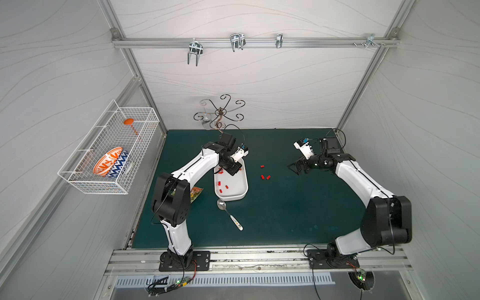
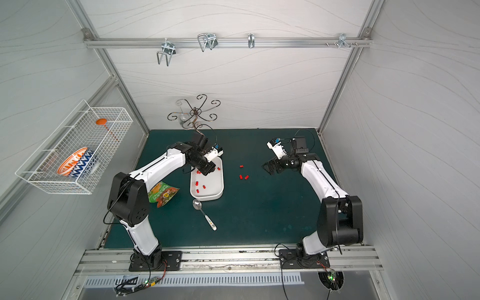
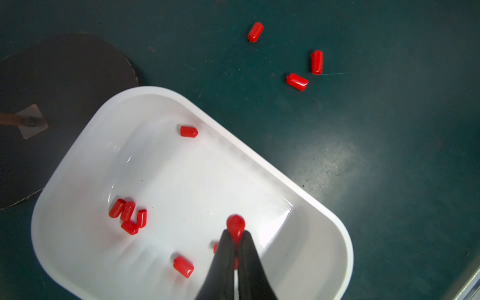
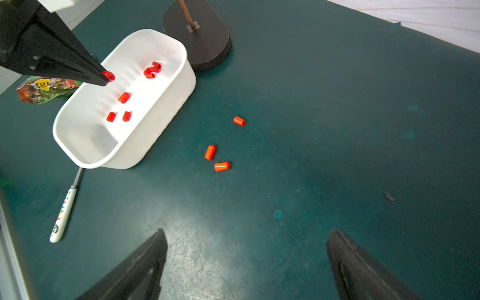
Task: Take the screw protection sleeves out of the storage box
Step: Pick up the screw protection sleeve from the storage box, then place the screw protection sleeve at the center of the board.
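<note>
I have my left gripper (image 3: 235, 235) squeezed tight on one red sleeve (image 3: 235, 225). The sleeve pokes out past the two black tips, so only a little bit of it is pinched. It hangs over the inside of the storage box (image 4: 161, 114). In the right wrist view it looks like it is up off the box floor, about as high as the rim.

My right gripper (image 4: 248, 231) is wide open and holds nothing. It floats over the green mat (image 4: 337, 130), well away from the box.

Three loose sleeves (image 4: 210, 152) lie on the mat outside the box, between the box and my right gripper. More wait inside the box. A little pile of four (image 3: 128, 217) sits near one short end. A single sleeve (image 3: 188, 131) lies beside a long wall. A few others (image 4: 124, 97) lie closer to the middle.

So I think I am in the carry-out step: one sleeve is picked up and must now leave the box.

Next I need to lift it clear of the rim. Then I move it over the long wall toward the loose three, go down close to the mat, and let go. The sleeve is tiny and smooth, so I think it could pop out. I want slow moves and no bump on the wall.
</note>
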Motion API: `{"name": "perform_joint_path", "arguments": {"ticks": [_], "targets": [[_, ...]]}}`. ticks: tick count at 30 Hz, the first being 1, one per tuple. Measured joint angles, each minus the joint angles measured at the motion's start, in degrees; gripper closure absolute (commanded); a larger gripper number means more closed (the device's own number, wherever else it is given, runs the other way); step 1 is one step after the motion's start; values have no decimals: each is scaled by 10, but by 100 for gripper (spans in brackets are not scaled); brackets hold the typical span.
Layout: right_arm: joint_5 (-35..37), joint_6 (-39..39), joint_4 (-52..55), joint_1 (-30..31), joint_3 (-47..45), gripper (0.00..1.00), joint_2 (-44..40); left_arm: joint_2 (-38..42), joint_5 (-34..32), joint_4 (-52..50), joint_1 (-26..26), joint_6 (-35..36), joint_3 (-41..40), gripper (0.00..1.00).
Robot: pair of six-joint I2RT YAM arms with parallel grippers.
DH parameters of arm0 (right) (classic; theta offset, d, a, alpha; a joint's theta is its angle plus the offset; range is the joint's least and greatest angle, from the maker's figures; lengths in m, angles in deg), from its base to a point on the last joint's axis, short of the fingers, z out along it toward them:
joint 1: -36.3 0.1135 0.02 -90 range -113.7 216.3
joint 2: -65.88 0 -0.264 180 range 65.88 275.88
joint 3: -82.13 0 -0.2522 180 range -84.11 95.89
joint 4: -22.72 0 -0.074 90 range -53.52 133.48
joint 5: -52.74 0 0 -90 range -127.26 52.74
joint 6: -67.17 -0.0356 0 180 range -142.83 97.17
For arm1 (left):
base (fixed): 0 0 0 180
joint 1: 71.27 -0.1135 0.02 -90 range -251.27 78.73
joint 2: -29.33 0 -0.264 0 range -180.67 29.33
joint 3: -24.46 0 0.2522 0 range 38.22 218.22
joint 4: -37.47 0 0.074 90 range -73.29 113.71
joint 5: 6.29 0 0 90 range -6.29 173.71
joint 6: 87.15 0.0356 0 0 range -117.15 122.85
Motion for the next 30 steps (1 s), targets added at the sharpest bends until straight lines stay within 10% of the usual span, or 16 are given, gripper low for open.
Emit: {"name": "perform_joint_path", "arguments": {"ticks": [18,30], "targets": [[-114,49,28,47,-76,1,-71,-64,36,-9,89,2,83,92],[-185,19,11,-72,-81,1,-95,-188,0,21,107,-7,174,89]]}}
